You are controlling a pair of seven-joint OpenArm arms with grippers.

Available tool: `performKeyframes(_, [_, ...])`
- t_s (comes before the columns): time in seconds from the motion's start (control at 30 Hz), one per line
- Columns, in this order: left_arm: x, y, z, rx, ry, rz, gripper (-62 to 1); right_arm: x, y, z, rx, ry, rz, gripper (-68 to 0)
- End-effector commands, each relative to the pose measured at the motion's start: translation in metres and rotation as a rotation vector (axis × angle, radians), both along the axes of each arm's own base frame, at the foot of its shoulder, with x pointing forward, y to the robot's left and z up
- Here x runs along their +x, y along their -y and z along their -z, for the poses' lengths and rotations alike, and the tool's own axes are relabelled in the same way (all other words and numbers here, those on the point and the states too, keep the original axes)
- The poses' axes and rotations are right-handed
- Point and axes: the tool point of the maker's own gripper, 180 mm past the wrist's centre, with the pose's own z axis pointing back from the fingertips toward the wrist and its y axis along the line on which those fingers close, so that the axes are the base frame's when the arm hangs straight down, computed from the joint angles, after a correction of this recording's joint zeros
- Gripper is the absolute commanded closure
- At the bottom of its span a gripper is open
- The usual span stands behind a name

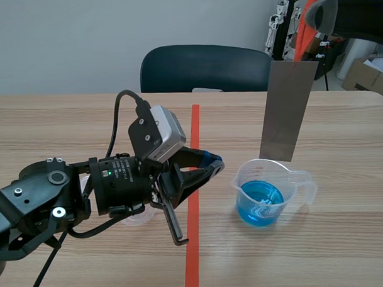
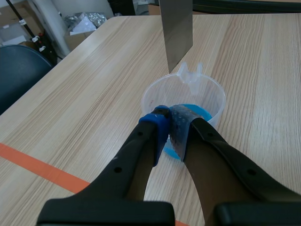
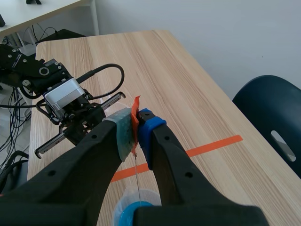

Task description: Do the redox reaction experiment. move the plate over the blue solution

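Item: metal plate [image 1: 289, 108], hanging upright, its lower edge just above the far rim of the beaker [image 1: 271, 178] that is holding the blue solution [image 1: 261, 203] on the desk [image 1: 346, 251]; not touching liquid. Right jaws clamping the orange strip the plate hangs from, high over the beaker. Left jaws pressing together on nothing, low beside the beaker. Transfer judged nearly finishing; only centring over the beaker remaining
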Motion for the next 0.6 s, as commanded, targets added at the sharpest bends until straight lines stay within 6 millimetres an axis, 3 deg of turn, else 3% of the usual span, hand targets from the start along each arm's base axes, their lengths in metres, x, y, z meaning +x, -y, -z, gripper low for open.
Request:
performKeyframes(0.0, [0.0036,0.0032,-0.0131,-0.031,0.026,0.004,-2.7,0.0012,-0.0005,-0.0137,0.026,0.03,-0.002,-0.2])
performKeyframes(0.57, [0.0038,0.0031,-0.0157,-0.044,0.032,0.004,-2.7,0.0012,-0.0005,-0.0129,0.022,0.029,-0.001,-0.2])
